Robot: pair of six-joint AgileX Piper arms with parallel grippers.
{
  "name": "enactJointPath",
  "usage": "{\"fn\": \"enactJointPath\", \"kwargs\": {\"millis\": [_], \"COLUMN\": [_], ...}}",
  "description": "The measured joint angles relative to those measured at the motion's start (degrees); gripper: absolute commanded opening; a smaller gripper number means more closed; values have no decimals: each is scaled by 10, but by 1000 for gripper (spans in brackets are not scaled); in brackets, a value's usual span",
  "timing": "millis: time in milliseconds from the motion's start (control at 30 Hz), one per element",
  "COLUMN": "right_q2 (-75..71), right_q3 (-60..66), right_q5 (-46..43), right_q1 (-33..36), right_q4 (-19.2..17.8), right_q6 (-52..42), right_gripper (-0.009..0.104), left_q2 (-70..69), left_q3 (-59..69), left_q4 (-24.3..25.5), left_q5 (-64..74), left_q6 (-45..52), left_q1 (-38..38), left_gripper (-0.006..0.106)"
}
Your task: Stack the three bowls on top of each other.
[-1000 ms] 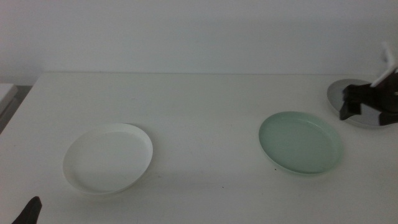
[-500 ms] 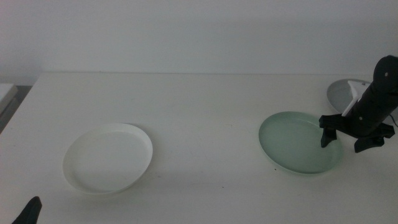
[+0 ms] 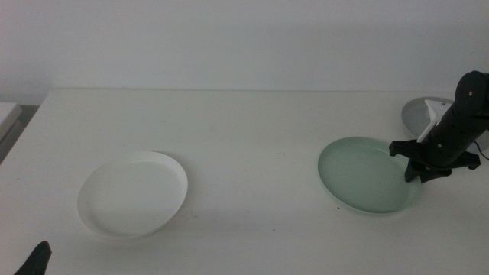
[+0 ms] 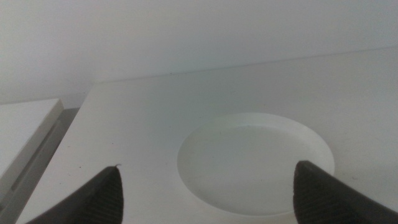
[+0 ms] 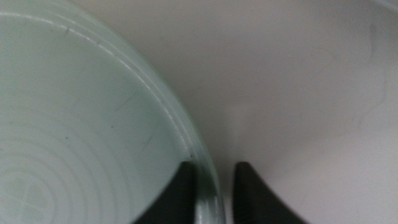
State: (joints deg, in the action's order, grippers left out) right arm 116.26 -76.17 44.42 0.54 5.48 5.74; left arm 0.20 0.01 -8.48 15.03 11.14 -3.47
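Three bowls rest on the white table (image 3: 252, 122). The white bowl (image 3: 134, 193) sits at the front left, the pale mint green bowl (image 3: 367, 174) at the right, and the grey bowl (image 3: 419, 114) behind it at the far right, partly hidden by the right arm. My right gripper (image 3: 416, 164) is down at the mint bowl's right rim, closing on it. In the right wrist view the mint green bowl (image 5: 74, 124) has its rim between the two jaws of the right gripper (image 5: 214, 186). My left gripper (image 4: 208, 199) waits open at the front left corner, facing the white bowl (image 4: 255, 162).
A white slab (image 3: 8, 114) lies beyond the table's left edge, and the slab (image 4: 25, 130) also shows in the left wrist view. A plain wall stands behind the table. Bare tabletop lies between the white and mint bowls.
The right gripper moved from over the grey bowl down to the mint bowl's right rim, and its jaws drew together around that rim. The left arm has not moved.
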Motion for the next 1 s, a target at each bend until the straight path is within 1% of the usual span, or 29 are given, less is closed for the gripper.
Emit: {"fn": "enactJointPath", "kwargs": {"millis": [67,133,300,433,533,667,800,1000], "right_q2": [0,0,-12,-50,-94,-139,-148,-135], "right_q3": [0,0,0,-7,-12,-13,-13,-13], "right_q5": [-1,-1,6,23,27,34,37,14], "right_q1": [0,0,0,4,15,46,91,172], "right_q4": [3,4,11,17,32,55,76,88], "right_q6": [2,4,3,-4,-12,-20,-22,-19], "right_gripper": [2,-2,-2,-2,-2,-2,-2,-2], "left_q2": [0,0,0,0,0,0,0,0], "left_q3": [0,0,0,0,0,0,0,0], "left_q4": [0,0,0,0,0,0,0,0], "left_q5": [0,0,0,0,0,0,0,0], "left_q6": [0,0,0,0,0,0,0,0], "left_q1": [0,0,0,0,0,0,0,0], "left_gripper": [94,94,94,94,94,94,94,94]}}
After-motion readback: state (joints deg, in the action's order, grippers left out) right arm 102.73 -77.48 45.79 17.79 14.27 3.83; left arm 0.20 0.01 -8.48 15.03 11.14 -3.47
